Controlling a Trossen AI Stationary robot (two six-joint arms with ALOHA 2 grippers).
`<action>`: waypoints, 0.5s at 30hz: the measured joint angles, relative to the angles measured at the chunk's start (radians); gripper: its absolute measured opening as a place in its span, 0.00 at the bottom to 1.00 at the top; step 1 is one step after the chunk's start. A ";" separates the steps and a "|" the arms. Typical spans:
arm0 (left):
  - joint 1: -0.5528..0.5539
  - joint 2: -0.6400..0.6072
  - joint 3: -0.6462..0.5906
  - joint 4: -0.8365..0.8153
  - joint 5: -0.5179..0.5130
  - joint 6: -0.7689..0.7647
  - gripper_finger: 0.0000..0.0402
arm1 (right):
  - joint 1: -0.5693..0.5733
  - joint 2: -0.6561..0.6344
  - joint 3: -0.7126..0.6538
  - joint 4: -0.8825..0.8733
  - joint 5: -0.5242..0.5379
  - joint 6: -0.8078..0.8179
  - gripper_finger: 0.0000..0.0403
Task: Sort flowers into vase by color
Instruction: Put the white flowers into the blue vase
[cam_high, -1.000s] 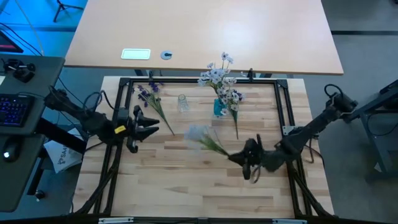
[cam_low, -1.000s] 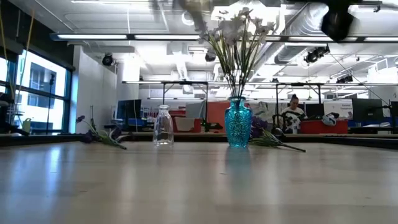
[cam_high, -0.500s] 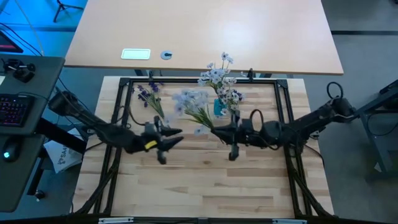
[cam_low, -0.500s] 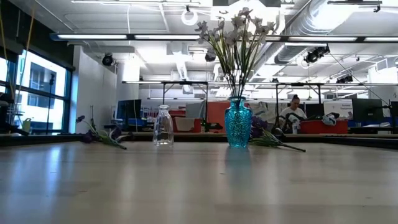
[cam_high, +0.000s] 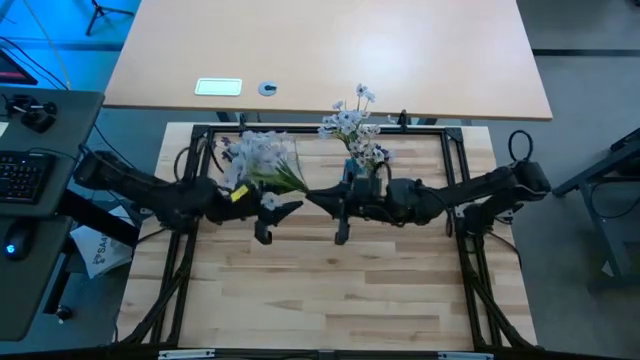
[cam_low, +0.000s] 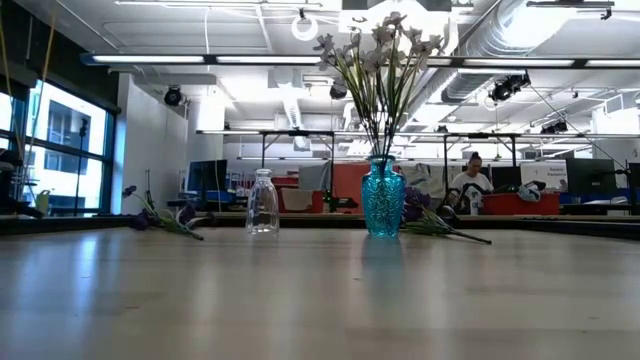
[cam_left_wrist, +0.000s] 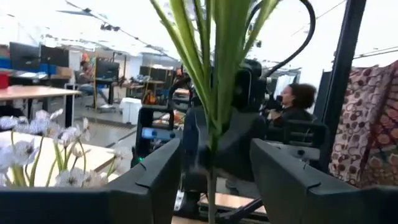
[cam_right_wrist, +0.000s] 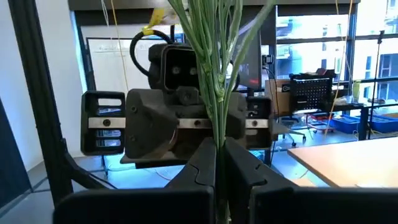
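From above: right gripper (cam_high: 318, 197) over the middle of the table, closed on the stem end of a pale sprig (cam_high: 262, 157). Left gripper (cam_high: 288, 207) facing it, tip almost to tip; blossoms leaning out over the left arm.

At table height: no gripper visible. Blue vase (cam_low: 383, 197) already full of pale flowers (cam_low: 380, 45), a clear bottle (cam_low: 262, 203) beside it empty, purple flowers (cam_low: 160, 218) lying flat on the table.

Left wrist: jaws wide apart, with the green stems (cam_left_wrist: 214, 74) between them, apparently gripping nothing.

Right wrist: jaws pressed tight on the stems (cam_right_wrist: 214, 68).

Probably a handover, with one main risk: releasing on the right before closing on the left, then a fall of the sprig. Also possible: catching only some of the stems, or tipping under the heavy blossom end.
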 joint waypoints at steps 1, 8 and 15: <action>0.009 -0.001 0.000 0.005 0.018 0.000 0.45 | -0.004 0.012 0.013 0.000 -0.004 0.000 0.00; 0.036 -0.006 0.000 0.012 0.084 0.052 0.46 | -0.031 0.067 0.056 -0.003 -0.044 0.024 0.00; 0.036 -0.024 0.000 0.005 0.084 0.076 0.43 | -0.034 0.058 0.061 -0.040 -0.055 0.019 0.00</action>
